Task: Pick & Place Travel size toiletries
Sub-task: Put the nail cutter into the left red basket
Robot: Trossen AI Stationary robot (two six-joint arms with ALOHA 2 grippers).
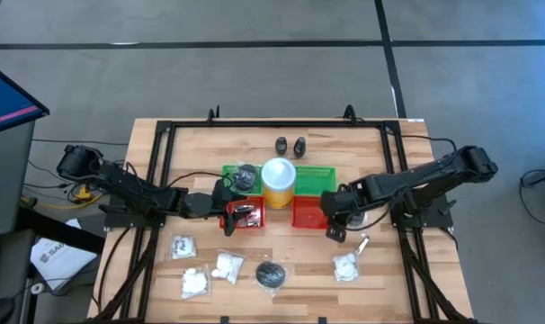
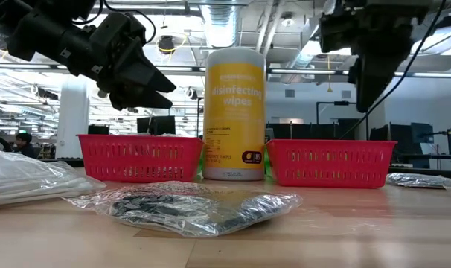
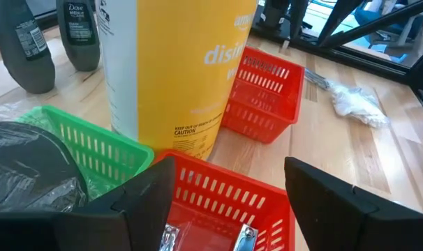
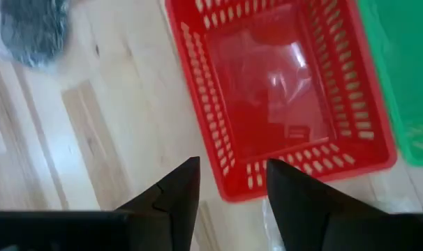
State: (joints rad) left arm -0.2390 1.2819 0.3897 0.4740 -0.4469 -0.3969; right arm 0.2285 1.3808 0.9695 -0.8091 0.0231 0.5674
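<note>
My left end effector [image 1: 229,212] spread, empty, over red plastic basket [image 1: 244,216] at 7 o'clock from yellow wipes cylinder [image 1: 279,183]. My right end effector [image 1: 334,221] parted, nothing pinched, above second red basket [image 1: 308,212]. Clear-wrapped white packets [image 1: 194,281] and dark grey round pad [image 1: 271,274] on tabletop [image 1: 434,270] at 6 o'clock; two black bottles [image 1: 290,145] at 12.

Robotics laboratory, pale butcher-block wooden table [image 1: 281,135] in a black metal frame [image 1: 281,125], grey taped floor [image 1: 209,72], exposed ceiling ducts [image 2: 233,15], distant computer monitors [image 2: 155,123]
</note>
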